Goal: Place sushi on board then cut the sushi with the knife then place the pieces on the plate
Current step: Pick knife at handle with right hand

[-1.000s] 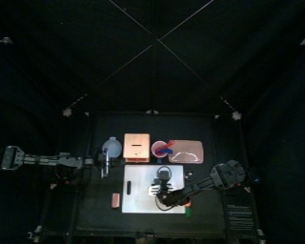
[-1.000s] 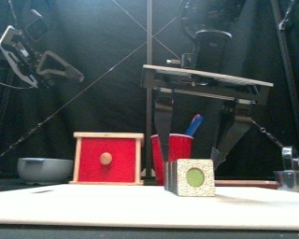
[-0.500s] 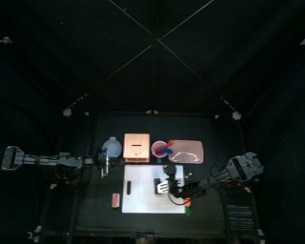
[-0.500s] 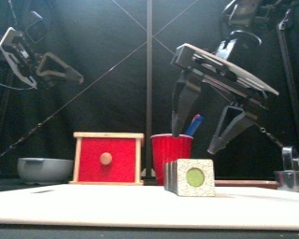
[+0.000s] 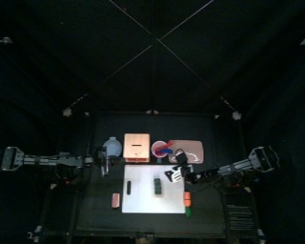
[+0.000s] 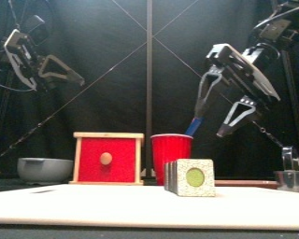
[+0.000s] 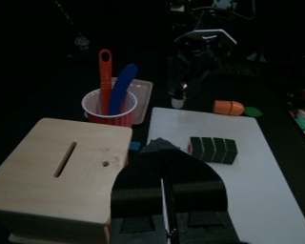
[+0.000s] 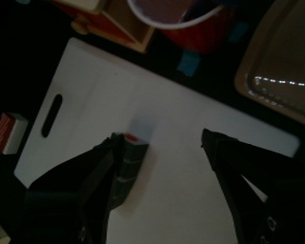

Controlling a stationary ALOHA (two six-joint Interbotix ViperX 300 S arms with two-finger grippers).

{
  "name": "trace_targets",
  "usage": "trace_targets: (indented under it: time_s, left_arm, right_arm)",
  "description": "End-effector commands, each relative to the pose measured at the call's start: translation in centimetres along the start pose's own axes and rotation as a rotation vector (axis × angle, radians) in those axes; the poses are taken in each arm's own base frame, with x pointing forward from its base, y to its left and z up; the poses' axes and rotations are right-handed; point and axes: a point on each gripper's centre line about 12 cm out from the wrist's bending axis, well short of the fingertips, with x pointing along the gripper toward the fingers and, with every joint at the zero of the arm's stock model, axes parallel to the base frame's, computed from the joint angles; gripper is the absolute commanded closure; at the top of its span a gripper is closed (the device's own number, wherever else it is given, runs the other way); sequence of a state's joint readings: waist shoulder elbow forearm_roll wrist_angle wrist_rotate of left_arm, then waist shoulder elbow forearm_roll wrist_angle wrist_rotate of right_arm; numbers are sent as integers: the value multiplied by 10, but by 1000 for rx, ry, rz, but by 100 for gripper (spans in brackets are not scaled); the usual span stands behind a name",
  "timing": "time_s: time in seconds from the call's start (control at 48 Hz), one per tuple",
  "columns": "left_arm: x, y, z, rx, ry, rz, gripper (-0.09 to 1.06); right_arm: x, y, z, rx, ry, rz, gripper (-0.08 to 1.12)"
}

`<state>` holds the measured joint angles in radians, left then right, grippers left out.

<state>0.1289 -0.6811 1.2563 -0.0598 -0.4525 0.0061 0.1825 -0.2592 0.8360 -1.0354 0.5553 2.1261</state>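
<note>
On the white board (image 5: 145, 196), near its middle, the sushi roll (image 6: 192, 176) lay in what looked like one piece. The first step seemed done, and fetching a knife seemed the job in hand. The right gripper (image 8: 162, 139) hung above the board's back part with its jaws spread wide and nothing between them, near the red cup (image 6: 172, 157) standing behind the board. To my eye it would do best to come straight down over the blue knife (image 7: 125, 78), close on the handle above the rim and lift vertically, lest the cup tip or the red knife (image 7: 104, 71) come along. The left gripper (image 7: 170, 160), jaws together and empty, rested at the bench's left, near the wooden box (image 6: 108, 159).
</note>
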Motion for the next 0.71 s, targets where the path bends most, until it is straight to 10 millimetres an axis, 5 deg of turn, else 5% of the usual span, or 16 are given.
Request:
trace_targets:
  time_s: [0.021, 0.479, 0.708]
  left_arm:
    - [2, 3, 7, -9, -22, 16, 98]
    - [3, 9, 11, -36, -33, 47, 98]
    - [3, 12, 12, -50, -35, 63, 98]
  right_arm:
    - [-14, -19, 19, -11, -28, 22, 9]
    - [-31, -66, 89, -192, -116, 12, 9]
    - [-37, -68, 118, -279, -132, -10, 9]
